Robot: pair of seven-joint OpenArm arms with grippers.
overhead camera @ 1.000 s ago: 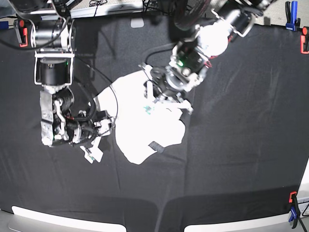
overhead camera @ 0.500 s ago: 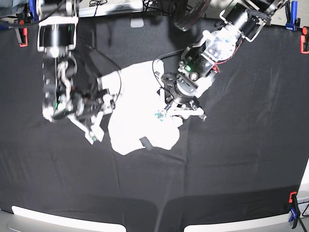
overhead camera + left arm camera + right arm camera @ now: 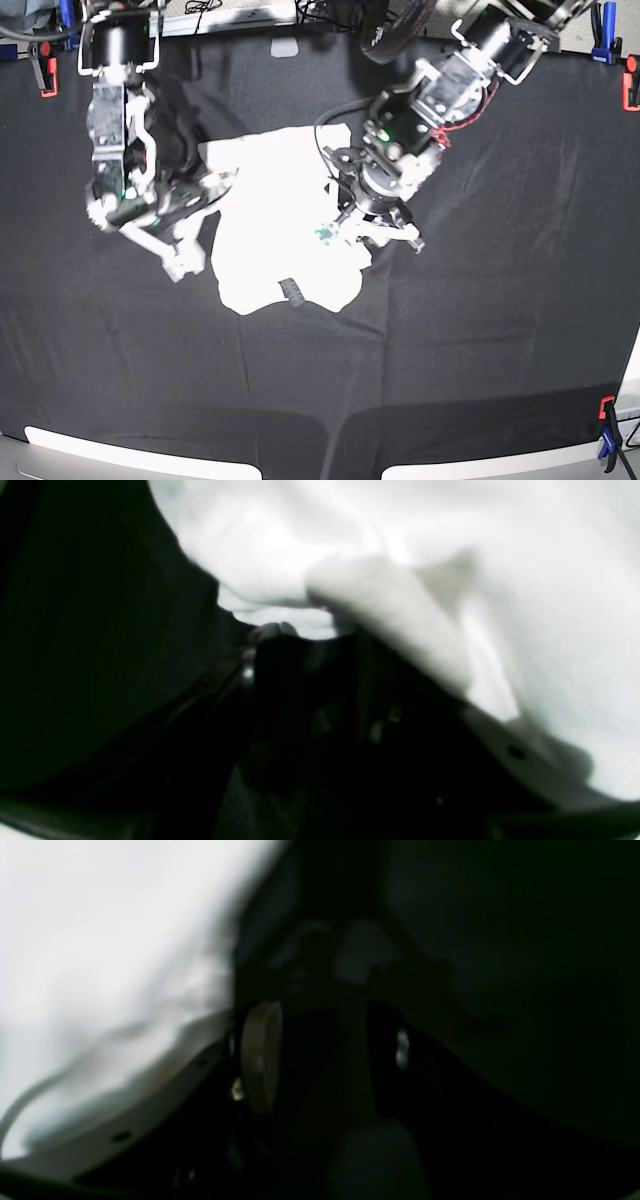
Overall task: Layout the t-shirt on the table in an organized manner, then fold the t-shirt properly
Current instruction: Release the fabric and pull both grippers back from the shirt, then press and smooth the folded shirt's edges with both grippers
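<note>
The white t-shirt (image 3: 280, 220) lies crumpled on the black table (image 3: 480, 350), plain side mostly up. A small dark label (image 3: 290, 290) shows near its lower edge, and a bit of blue-green on my left gripper's white bracket. My left gripper (image 3: 376, 228) is down on the shirt's right edge with its jaws apart. In the left wrist view the t-shirt (image 3: 550, 580) drapes over one finger (image 3: 515, 752). My right gripper (image 3: 195, 225) stands open at the shirt's left edge. In its wrist view the t-shirt (image 3: 75, 940) lies outside the tan pad (image 3: 260, 1055), and the gap between the jaws is dark.
Orange clamps (image 3: 42, 75) (image 3: 631, 85) and a blue clamp (image 3: 598, 20) grip the table's far edge. Another clamp (image 3: 606, 430) sits at the near right corner. Cables run behind the table. Black cloth stretches wide to the right and in front of the shirt.
The right arm swung up and back along the shirt's left side. The left gripper shifted right. The shirt slid up and left, and its upper left corner spread out.
</note>
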